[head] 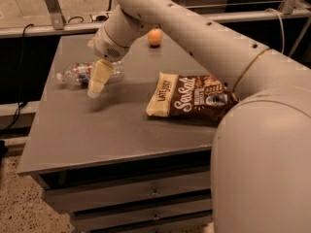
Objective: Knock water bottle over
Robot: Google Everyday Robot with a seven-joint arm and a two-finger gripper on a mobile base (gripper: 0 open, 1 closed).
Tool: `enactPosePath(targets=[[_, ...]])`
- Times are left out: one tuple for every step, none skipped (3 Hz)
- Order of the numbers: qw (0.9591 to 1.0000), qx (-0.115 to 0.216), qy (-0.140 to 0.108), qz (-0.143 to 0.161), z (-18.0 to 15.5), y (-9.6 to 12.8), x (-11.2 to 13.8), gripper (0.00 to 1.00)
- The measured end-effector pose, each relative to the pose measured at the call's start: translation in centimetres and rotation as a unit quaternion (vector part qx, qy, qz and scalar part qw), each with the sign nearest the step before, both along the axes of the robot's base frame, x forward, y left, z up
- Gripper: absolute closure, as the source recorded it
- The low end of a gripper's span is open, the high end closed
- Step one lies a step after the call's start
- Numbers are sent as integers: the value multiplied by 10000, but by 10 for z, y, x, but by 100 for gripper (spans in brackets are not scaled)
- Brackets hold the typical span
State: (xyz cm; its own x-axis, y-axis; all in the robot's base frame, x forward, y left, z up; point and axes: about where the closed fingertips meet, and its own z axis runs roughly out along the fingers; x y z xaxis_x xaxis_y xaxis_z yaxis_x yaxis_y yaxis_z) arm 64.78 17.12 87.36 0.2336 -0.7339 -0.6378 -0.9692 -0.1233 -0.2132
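Camera view looks down on a grey counter (97, 130) with drawers beneath it. One water bottle (75, 74), one snack bag (192, 98) and one small orange round object (154, 37) lie on the top.

Taking the far edge of the counter as 12 o'clock, the water bottle sits toward 10 o'clock, near the left edge. It lies flat on its side. Its long axis runs from 9 o'clock to 3 o'clock, with the white cap pointing to 9 o'clock and the base toward 3 o'clock. It is clear and ribbed.

One pincer (96, 86), cream in colour, hangs at the end of the pale robot arm, which reaches in from the right across the counter. It points down toward 7 o'clock and crosses in front of the bottle's middle, hiding part of it. It is wide open; whether it touches the bottle cannot be told.

The snack bag lies flat toward 3 o'clock, well apart from the bottle. The orange object rests near 12 o'clock, close to the far edge.
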Motion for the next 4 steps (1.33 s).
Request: enactPosePath(targets=[[9993,265,64,-245,4,-26,0,0],[9972,564,45,-485,12,-52,4,0],[9941,772,-188,-743,33,-99,17,0],[9936,793,-222,-774,36,-105,19,0]])
